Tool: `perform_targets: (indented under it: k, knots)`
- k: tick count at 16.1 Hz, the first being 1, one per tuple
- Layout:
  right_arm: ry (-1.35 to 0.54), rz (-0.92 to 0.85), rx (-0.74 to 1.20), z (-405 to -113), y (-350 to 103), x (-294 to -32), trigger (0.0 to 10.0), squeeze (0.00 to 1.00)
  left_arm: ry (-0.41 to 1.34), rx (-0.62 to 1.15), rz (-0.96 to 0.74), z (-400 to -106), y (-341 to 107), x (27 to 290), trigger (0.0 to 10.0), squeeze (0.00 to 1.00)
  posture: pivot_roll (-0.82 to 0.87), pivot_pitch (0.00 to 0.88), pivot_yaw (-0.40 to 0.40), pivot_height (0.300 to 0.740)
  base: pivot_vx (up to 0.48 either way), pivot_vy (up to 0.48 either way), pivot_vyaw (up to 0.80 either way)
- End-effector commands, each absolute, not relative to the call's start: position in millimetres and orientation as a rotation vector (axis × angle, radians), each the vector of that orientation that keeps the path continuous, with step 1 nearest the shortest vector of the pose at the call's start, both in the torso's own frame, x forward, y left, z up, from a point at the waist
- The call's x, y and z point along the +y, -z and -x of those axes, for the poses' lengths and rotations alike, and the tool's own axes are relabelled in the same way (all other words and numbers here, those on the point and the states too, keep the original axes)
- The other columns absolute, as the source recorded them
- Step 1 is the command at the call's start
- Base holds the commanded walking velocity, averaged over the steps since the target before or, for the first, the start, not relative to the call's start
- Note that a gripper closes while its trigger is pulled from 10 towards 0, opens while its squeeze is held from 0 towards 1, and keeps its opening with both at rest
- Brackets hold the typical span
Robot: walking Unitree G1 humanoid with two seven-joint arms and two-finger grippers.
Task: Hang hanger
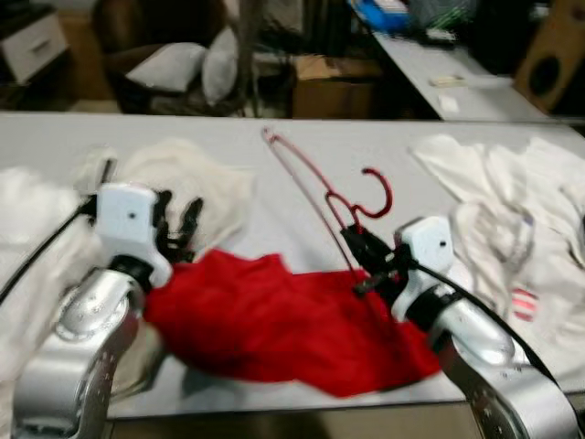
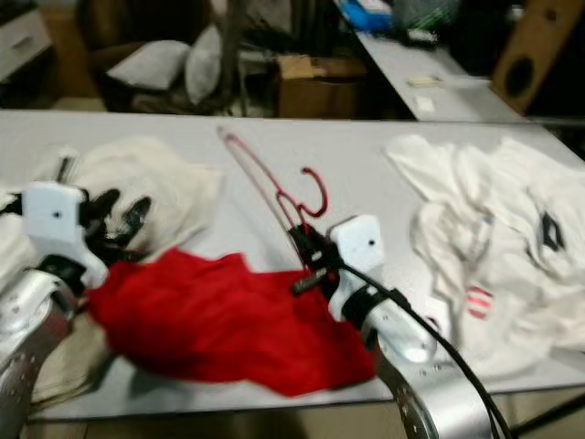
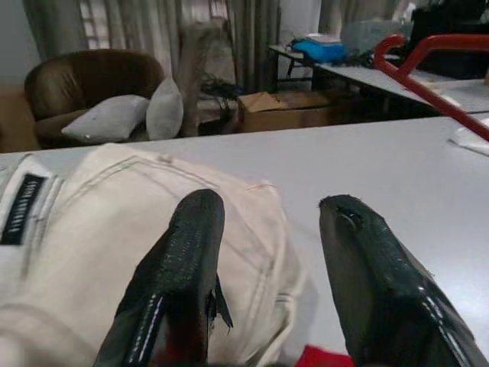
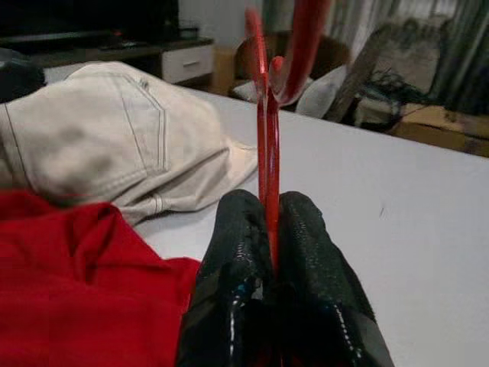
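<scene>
Hanger (image 1: 315, 187) — thin red wire, likely light, stiff and a little slick — is held up above the grey table (image 1: 274, 137), stretching ahead of the right gripper (image 1: 364, 251), which clamps it just below the hook, over a red garment (image 1: 274, 325). In the left wrist view, the left gripper (image 3: 267, 252) hangs released, fingers parted above cream trousers (image 3: 107, 206). In the right wrist view, both pads pinch the wire — a sound hold.
</scene>
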State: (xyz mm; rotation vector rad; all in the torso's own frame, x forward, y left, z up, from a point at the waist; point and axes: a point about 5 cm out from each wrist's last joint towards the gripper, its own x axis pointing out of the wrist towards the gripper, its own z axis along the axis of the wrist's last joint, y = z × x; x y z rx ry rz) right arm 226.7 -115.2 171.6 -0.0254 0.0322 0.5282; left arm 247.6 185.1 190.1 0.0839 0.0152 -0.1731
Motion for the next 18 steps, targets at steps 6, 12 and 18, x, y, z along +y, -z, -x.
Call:
perform_targets:
  k: [6,12,18]
  knots:
    - [-0.456,0.031,0.027,-226,-172,-130,10.0,0.0,0.267,0.031,-0.102,-245,-184,169,10.0,0.0,0.08,0.013,-0.021,0.74,0.0,-0.341,0.0]
    - [-0.52,0.163,0.097,-224,-168,-162,10.0,0.0,0.556,0.085,-0.129,-243,-171,154,10.0,0.0,0.07,0.0,-0.011,0.74,0.0,0.0,0.0]
    - [-0.421,0.394,0.147,-239,-206,-261,10.0,0.0,1.301,0.233,-0.155,-250,-164,121,10.0,0.0,0.05,0.0,-0.027,0.74,0.0,0.0,0.0]
